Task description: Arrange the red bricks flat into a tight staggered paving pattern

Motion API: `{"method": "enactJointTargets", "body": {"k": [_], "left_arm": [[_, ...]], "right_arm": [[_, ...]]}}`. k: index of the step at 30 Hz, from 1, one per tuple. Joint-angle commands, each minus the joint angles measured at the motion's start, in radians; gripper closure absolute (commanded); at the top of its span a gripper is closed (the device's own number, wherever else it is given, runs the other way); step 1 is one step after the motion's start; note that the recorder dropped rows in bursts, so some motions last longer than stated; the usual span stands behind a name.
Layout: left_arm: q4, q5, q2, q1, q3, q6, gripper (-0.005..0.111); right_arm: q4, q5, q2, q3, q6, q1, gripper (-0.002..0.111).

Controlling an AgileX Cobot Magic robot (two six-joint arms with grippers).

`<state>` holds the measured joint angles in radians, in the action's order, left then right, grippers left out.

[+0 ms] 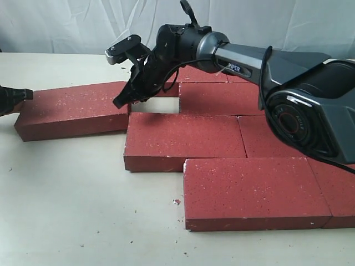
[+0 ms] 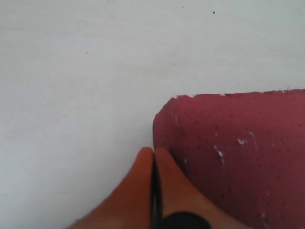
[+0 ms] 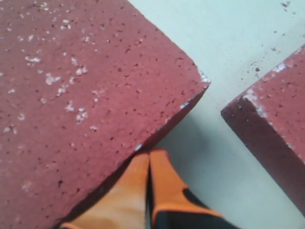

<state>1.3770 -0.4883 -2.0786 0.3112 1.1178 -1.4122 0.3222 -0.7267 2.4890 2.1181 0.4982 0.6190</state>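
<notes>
Several red bricks lie flat on the table. Staggered rows are formed by a front brick, a middle brick and a back brick. One brick lies apart at the left, slightly skewed. My right gripper reaches across, shut, tips at that brick's right end. In the right wrist view the shut gripper sits at the edge of this brick, with a second brick across a gap. My left gripper is shut at the brick's left end; its tips meet the brick's corner.
A gap of bare table separates the left brick from the back row. More bricks continue the rows at the right, partly hidden by the right arm's base. Small crumbs dot the pale tabletop in front.
</notes>
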Motion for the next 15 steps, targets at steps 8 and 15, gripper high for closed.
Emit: {"method": "enactJointTargets", "body": {"k": [8, 15], "left_arm": [[0.085, 0.030, -0.004, -0.007, 0.001, -0.056, 0.107], [0.183, -0.013, -0.004, -0.007, 0.001, -0.154, 0.107]], "right_arm": [[0.002, 0.113, 0.028, 0.001, 0.002, 0.000, 0.109], [0.055, 0.204, 0.030, 0.001, -0.010, 0.002, 0.109]]}}
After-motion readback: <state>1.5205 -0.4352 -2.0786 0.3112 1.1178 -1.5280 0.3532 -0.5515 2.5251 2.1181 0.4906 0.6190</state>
